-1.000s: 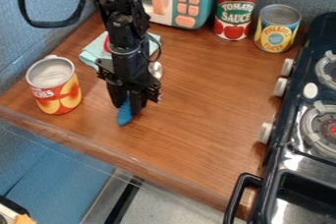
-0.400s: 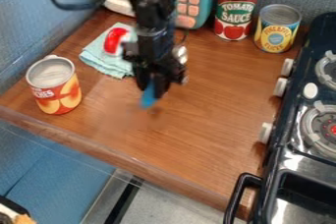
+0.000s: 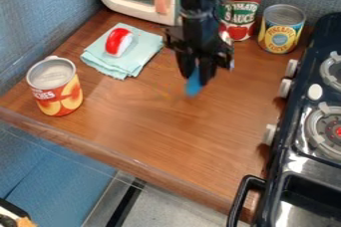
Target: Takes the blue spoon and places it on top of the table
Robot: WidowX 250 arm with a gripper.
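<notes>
Well, starting on the left, the fruit can (image 3: 55, 87) stands near the counter's edge, apart from the work; only a wide swing that way would topple it. Next comes the folded cloth (image 3: 113, 65) with the red-and-white piece (image 3: 118, 42) on it. Were the spoon lowered there, it would land on fabric instead of bare wood, or shove that piece off. Behind, the toy microwave (image 3: 129, 6) leaves the arm little room at the back.

Right of the cloth, the gripper (image 3: 196, 72) is clamped on the blue spoon (image 3: 194, 85), whose blue end points down, seemingly above the table (image 3: 173, 126). I'd worry about letting go too high: tipped like that, the spoon would bounce or skid. Pressing too low could twist it in the grip.

The red can (image 3: 242, 18) sits close behind the arm as I see it, so a backward nudge might knock it, then the yellow can (image 3: 282, 34). Farther right, drifting too far would bring the spoon against the stove's knobs (image 3: 284, 88).
</notes>
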